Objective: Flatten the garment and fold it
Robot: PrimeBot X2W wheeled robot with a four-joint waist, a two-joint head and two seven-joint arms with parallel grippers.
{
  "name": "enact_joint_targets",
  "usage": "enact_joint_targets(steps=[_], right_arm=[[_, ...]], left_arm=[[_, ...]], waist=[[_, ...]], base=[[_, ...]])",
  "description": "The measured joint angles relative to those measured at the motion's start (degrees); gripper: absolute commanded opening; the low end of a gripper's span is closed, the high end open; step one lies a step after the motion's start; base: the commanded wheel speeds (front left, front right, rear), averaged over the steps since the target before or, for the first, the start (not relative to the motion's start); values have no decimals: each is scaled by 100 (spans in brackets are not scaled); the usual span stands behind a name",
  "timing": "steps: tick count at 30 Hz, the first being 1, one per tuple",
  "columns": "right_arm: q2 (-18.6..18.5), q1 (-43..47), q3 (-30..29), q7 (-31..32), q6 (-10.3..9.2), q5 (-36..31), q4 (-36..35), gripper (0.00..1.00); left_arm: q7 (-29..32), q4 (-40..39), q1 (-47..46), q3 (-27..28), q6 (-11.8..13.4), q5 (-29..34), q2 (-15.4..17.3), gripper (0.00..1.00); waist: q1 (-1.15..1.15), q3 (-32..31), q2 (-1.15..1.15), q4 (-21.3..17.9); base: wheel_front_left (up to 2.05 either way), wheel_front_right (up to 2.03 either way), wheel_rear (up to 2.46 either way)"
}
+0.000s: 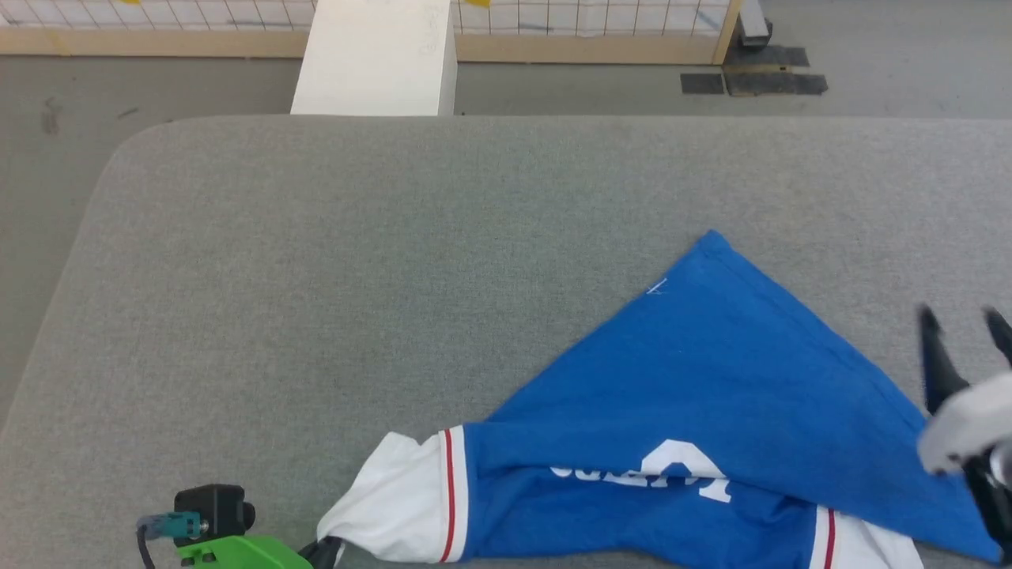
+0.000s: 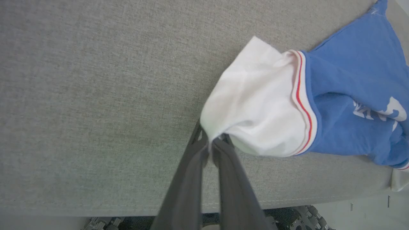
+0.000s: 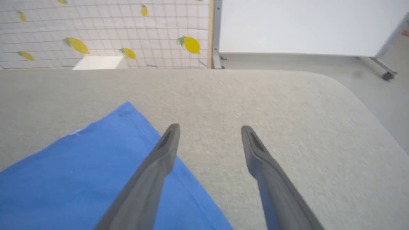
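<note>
Head view: the blue T-shirt [image 1: 711,395] lies on the near right part of the grey table [image 1: 316,276]. One corner points far, and the white print is crumpled near the front edge. Its white sleeve [image 1: 395,506], edged with red stripes, reaches left to the left tool [image 1: 322,551] at the near edge. The right tool [image 1: 958,316] hovers at the right, fingers spread.

Left wrist view: the left tool [image 2: 209,143] is pressed together, pinching the sleeve's edge.

Right wrist view: the right tool [image 3: 211,129] is spread wide and empty. One finger is over the T-shirt's blue edge, the other over bare table.
</note>
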Motion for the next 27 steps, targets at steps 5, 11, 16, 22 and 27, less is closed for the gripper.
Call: enact_joint_targets(steps=[5, 11, 16, 22, 27], right_arm=[[-716, -770, 1415, -404, 1, 470, 679, 100], [-1306, -2055, 2750, 77, 1, 936, 1532, 100], [-1464, -2914, 3471, 872, 1, 1157, 2119, 100], [-1590, -3615, 3994, 1951, 1, 1424, 2625, 100], [-1657, -4016, 4088, 2576, 1, 1424, 2892, 100]], left_arm=[[-48, 9, -53, -41, -20, 0, -12, 0], [-83, 51, -303, -97, -82, 0, -22, 0], [-145, 152, -480, -141, -130, 0, -59, 0], [-232, 246, -627, -194, -201, 0, -134, 0], [-303, 304, -737, -232, -263, -1, -165, 0]], waist=[[0, 180, 0, 38], [0, 475, 0, 149], [0, 702, 0, 305], [0, 962, 0, 541], [0, 1181, 0, 695]], base=[[0, 0, 0], [0, 0, 0], [0, 0, 0], [0, 0, 0], [0, 0, 0]])
